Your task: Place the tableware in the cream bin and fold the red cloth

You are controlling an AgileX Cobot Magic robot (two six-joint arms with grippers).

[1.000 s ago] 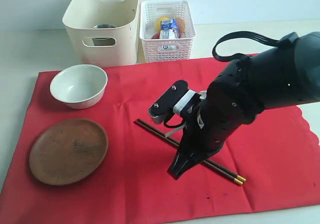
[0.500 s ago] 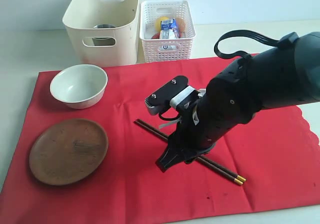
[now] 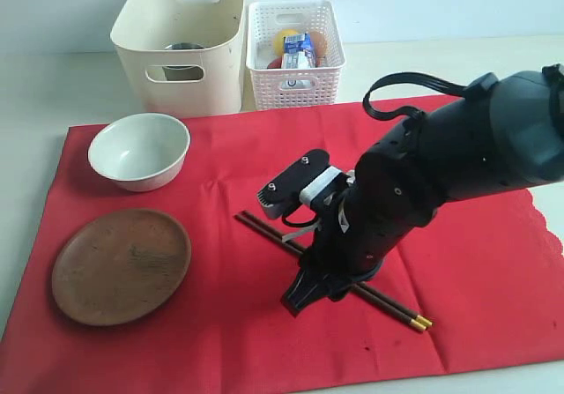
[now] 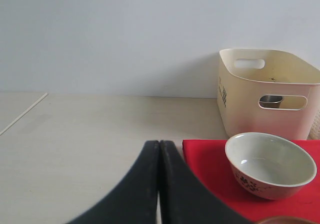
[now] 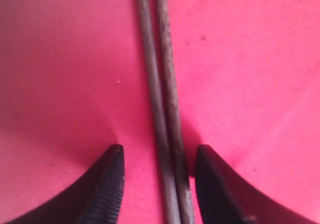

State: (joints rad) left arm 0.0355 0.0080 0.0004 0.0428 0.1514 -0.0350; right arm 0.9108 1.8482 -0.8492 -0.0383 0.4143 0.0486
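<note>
right gripper [image 5: 157,169] spread, tips on red cloth [image 3: 493,262] either side of chopsticks [image 5: 151,83] | chopsticks likely thin, stiff, light, slick, apt to roll apart; pinch both together near mid-length | left gripper [image 4: 159,149] pressed together, beside the cloth | wooden plate [image 3: 121,264], then bowl [image 3: 139,150] farther on cloth | cream bin [image 3: 211,81] beyond, on desk [image 3: 53,85]

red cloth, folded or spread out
Spread out: the red cloth lies flat in one layer under the bowl, plate and chopsticks.
</note>
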